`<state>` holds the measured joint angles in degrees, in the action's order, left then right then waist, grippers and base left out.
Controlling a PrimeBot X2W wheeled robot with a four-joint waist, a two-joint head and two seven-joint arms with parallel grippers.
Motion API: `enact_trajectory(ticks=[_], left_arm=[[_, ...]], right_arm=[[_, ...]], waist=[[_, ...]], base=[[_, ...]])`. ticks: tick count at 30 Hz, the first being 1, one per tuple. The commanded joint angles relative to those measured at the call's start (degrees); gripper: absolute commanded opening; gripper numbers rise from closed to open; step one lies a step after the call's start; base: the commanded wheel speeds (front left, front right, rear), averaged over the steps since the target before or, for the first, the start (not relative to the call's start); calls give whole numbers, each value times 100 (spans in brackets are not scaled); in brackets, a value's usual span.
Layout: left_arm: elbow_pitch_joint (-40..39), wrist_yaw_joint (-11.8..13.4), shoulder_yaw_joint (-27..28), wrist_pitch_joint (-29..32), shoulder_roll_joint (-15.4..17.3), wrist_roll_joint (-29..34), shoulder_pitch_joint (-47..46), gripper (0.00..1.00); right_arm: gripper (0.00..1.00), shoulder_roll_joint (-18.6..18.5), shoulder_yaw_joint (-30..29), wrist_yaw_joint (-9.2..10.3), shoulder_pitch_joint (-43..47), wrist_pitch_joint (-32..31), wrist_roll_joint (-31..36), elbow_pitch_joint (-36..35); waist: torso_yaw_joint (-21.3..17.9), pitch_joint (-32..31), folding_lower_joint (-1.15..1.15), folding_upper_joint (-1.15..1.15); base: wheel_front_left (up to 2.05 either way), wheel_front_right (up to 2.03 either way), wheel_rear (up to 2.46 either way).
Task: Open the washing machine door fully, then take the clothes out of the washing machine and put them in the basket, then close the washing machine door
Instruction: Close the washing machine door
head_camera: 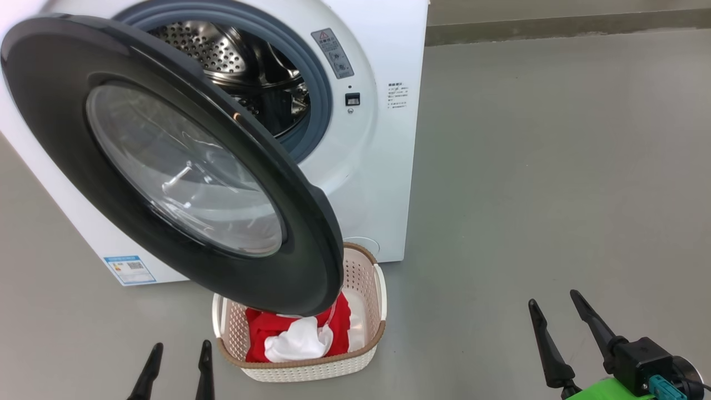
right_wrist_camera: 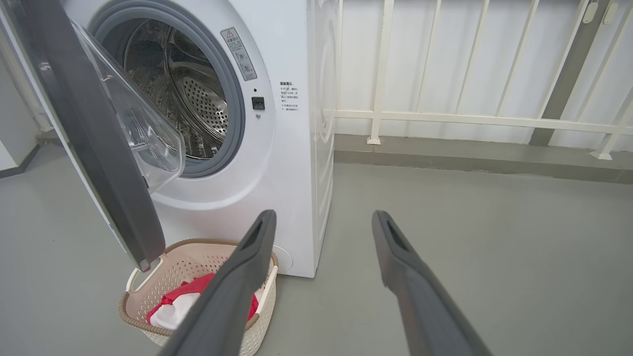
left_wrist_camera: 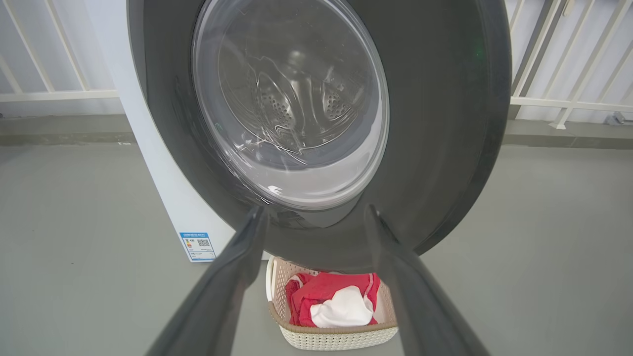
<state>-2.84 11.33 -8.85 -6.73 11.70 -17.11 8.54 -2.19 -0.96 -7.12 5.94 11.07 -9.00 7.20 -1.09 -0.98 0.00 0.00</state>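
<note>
While washing machine door (head_camera: 183, 166) stands swung open, upper left of frame: clothes (head_camera: 278, 329), red and white, in basket (head_camera: 311, 371), lower centre, under door's edge. Left gripper (head_camera: 182, 344), lower left, and right gripper (head_camera: 554, 297), lower right: fingers spread wide, holding nothing.

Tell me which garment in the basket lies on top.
The white piece: it sits bunched on top toward the front of the basket, while the red fabric lies under and around it.
</note>
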Motion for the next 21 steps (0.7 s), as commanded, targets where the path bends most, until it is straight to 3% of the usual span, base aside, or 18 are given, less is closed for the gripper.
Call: enact_trajectory(ticks=[1,3,4,5,6,7,21], left_arm=[[-122,53,181,-63,51,48,-149,100],[-126,63,176,-60,52,44,-152,100],[-128,69,175,-62,53,44,-154,100],[-130,74,172,-65,56,47,-157,100],[-133,78,168,-68,56,46,-160,100],[-135,82,165,-71,56,44,-162,100],[-203,137,124,-81,91,52,-227,100]], right_arm=[[100,-68,125,-36,-89,38,17,-150],[100,-68,122,-36,-92,43,11,-150],[69,-68,117,-36,-95,46,6,-149],[47,-68,112,-36,-97,49,1,-148],[17,-68,111,-36,-99,50,-10,-147],[0,-68,113,-36,-100,51,-21,-142],[0,-68,110,-36,-379,83,-102,81]], waist=[[-1,2,0,0],[-2,7,0,0],[-3,10,0,0],[-2,12,0,0],[-1,13,0,0],[0,11,0,0],[169,63,0,0]], base=[[0,0,0],[0,0,0],[0,0,0],[0,0,0],[0,0,0],[0,0,0],[0,0,0]])
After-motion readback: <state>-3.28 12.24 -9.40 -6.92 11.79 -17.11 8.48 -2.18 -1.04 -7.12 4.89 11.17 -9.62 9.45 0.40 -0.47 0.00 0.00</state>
